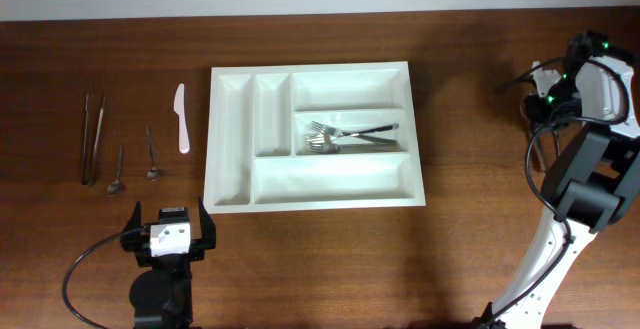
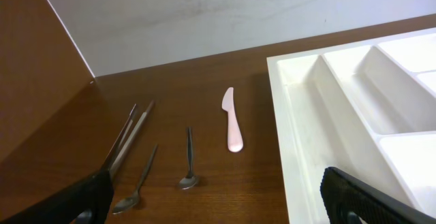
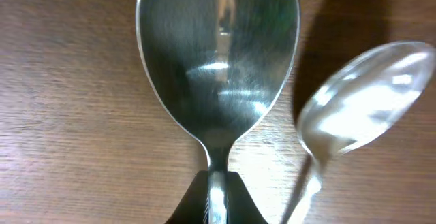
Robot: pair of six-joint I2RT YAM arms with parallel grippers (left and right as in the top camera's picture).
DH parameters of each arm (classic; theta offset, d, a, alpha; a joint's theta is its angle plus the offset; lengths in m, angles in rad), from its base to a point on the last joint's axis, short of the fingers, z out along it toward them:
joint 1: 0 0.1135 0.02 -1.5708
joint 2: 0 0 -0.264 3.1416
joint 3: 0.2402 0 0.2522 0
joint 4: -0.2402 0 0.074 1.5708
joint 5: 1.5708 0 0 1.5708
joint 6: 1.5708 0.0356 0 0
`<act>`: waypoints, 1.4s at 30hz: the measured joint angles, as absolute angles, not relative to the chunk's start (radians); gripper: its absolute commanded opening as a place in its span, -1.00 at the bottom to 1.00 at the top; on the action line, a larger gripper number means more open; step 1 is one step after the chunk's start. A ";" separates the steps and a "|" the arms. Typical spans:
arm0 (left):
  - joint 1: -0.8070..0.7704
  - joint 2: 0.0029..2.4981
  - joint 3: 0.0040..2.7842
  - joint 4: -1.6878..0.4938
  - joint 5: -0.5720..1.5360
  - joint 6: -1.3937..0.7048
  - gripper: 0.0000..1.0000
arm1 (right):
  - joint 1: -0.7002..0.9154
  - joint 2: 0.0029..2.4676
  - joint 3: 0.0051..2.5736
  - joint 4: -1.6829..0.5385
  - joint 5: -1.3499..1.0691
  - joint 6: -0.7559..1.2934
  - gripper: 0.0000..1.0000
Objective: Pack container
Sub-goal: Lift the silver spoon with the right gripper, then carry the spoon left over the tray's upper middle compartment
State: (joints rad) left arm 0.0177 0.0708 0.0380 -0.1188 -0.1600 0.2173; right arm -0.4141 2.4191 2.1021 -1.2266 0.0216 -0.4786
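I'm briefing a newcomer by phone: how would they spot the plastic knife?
Start at the big white cutlery tray mid-table. Just off its left edge lies the knife, parallel to that edge. It is the only pale plastic piece there; the small spoons and tongs further left are dark metal.

Overhead: you look straight down from high up on the whole counter [image 1: 100, 29] and the white container [image 1: 230, 184].
Left wrist: you sit low and near, facing the far wall [image 2: 238, 20] across the container's [image 2: 283, 108] left end.
Right wrist: you are very close, looking down on a big spoon [image 3: 218, 60].
Shared: overhead and left wrist both show the pale knife [image 1: 182, 119] [image 2: 232, 122].
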 measured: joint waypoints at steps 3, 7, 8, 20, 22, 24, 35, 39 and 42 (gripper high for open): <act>0.018 0.071 0.038 -0.119 -0.160 0.217 0.98 | -0.412 2.419 2.159 -1.264 0.022 -0.478 -0.89; 0.018 0.071 0.038 -0.119 -0.160 0.217 0.99 | -0.394 2.419 2.231 -1.330 0.022 -0.483 -0.88; 0.018 0.071 0.038 -0.119 -0.160 0.217 0.99 | -0.385 2.419 2.250 -1.348 0.022 -0.490 -0.88; 0.018 0.071 0.038 -0.119 -0.160 0.217 0.98 | -0.194 2.419 2.397 -1.462 0.022 -0.608 -0.88; 0.018 0.071 0.038 -0.119 -0.160 0.217 0.98 | -0.156 2.419 2.399 -1.463 0.021 -0.648 -0.89; 0.018 0.071 0.038 -0.119 -0.160 0.217 0.98 | -0.130 2.419 2.399 -1.463 0.022 -0.677 -0.88; 0.018 0.071 0.038 -0.119 -0.160 0.217 0.99 | 0.084 2.419 2.399 -1.463 0.022 -0.850 -0.89; 0.018 0.071 0.038 -0.119 -0.160 0.217 0.98 | 0.141 2.419 2.399 -1.462 0.022 -0.887 -0.89; 0.018 0.071 0.038 -0.119 -0.160 0.217 0.98 | 0.175 2.419 2.399 -1.455 0.021 -0.907 -0.92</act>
